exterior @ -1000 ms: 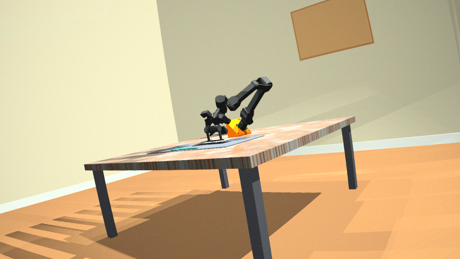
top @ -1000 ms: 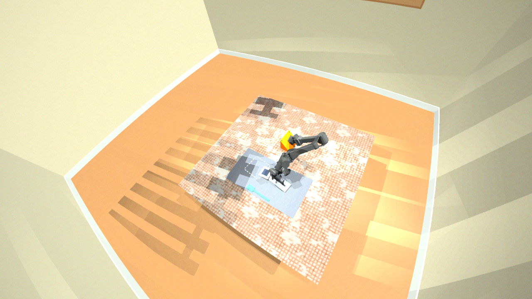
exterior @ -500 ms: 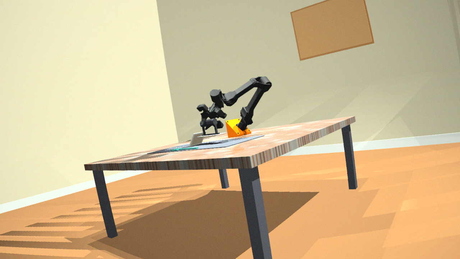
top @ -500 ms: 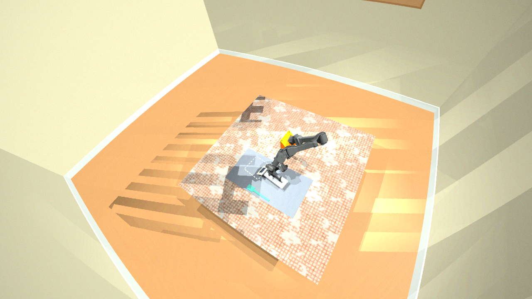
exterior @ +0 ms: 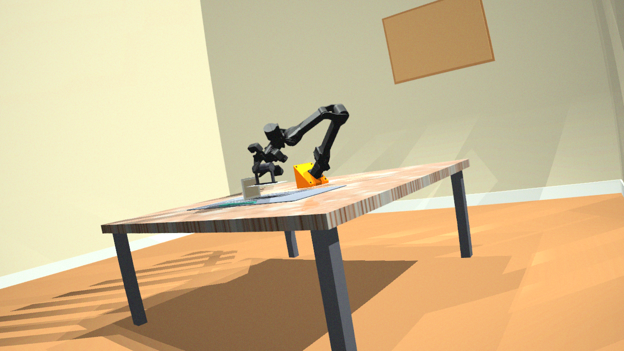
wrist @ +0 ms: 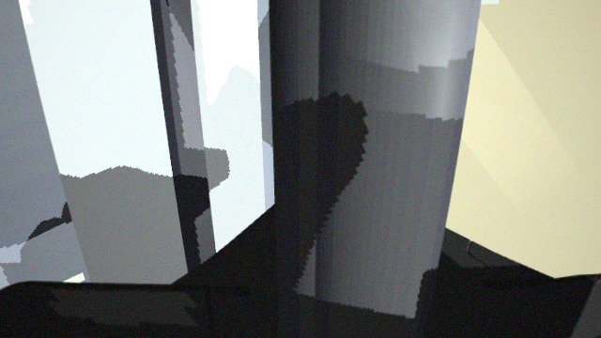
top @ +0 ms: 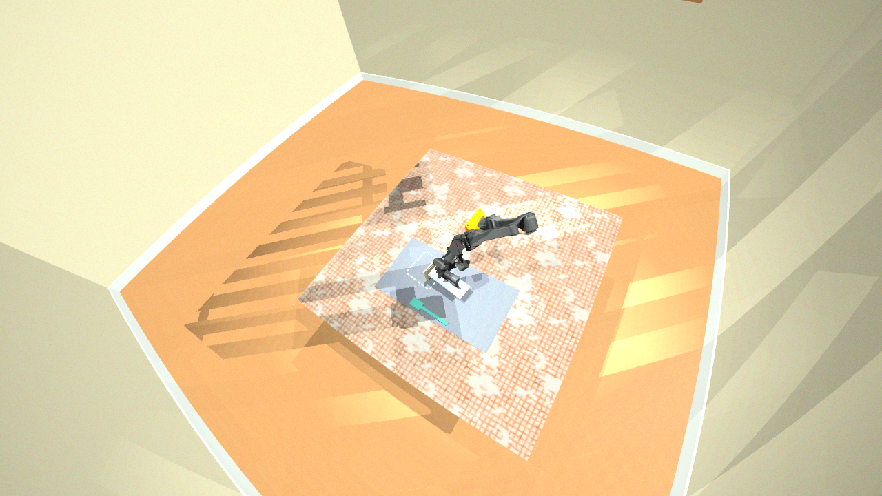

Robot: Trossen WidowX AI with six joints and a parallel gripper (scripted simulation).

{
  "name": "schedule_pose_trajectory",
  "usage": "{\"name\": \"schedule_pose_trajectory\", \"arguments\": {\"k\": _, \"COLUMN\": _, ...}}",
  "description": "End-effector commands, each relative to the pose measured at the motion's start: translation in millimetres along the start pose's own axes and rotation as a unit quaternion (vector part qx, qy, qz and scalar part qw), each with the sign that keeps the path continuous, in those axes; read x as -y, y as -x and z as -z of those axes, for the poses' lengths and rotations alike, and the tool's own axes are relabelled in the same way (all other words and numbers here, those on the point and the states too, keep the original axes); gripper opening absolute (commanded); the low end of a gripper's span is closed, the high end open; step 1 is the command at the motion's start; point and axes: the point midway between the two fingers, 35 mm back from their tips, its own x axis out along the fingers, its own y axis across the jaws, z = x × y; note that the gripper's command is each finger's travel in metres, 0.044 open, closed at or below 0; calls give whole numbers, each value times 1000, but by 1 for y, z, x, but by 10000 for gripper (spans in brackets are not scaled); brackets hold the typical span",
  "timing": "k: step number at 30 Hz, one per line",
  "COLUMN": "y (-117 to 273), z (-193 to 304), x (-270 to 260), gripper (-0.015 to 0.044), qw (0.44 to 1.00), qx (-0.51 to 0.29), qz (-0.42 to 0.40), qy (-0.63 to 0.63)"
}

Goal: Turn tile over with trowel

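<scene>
My gripper (top: 450, 282) (exterior: 266, 182) is shut on the small trowel, low over the mat. The trowel (top: 462, 293) shows as a white, long flat piece under the fingers; its grip and far end are mostly hidden by the gripper. The tile (top: 428, 271) (exterior: 250, 189) stands up on its edge at the trowel's left end, by the right side of the dashed outline (top: 407, 271). A plain beige face shows in the exterior view; the marked side is not visible. Whether trowel and tile touch I cannot tell. The wrist view shows a dark finger (wrist: 376, 188) and pale surfaces.
The grey-blue mat (top: 493, 308) (exterior: 305, 193) lies on the patterned table (top: 555, 259) (exterior: 383, 179). A teal spatula-like tool (top: 433, 313) (exterior: 237, 203) lies on the mat beside the tile. The arm's yellow base (top: 474, 219) (exterior: 305, 175) stands behind the mat.
</scene>
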Motion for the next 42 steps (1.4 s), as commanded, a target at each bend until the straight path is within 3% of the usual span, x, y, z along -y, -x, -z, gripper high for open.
{"name": "schedule_pose_trajectory", "arguments": {"k": 1, "y": 0, "z": 7, "x": 1, "gripper": 0, "qw": 1000, "qx": 0, "qz": 3, "qy": 3}}
{"name": "schedule_pose_trajectory", "arguments": {"k": 7, "y": 1, "z": 4, "x": 2, "gripper": 0, "qw": 1000, "qx": 0, "qz": 3, "qy": 3}}
{"name": "schedule_pose_trajectory", "arguments": {"k": 20, "y": 20, "z": -53, "x": 23, "gripper": 0, "qw": 1000, "qx": 0, "qz": 3, "qy": 2}}
{"name": "schedule_pose_trajectory", "arguments": {"k": 42, "y": 20, "z": -54, "x": 23, "gripper": 0, "qw": 1000, "qx": 0, "qz": 3, "qy": 2}}
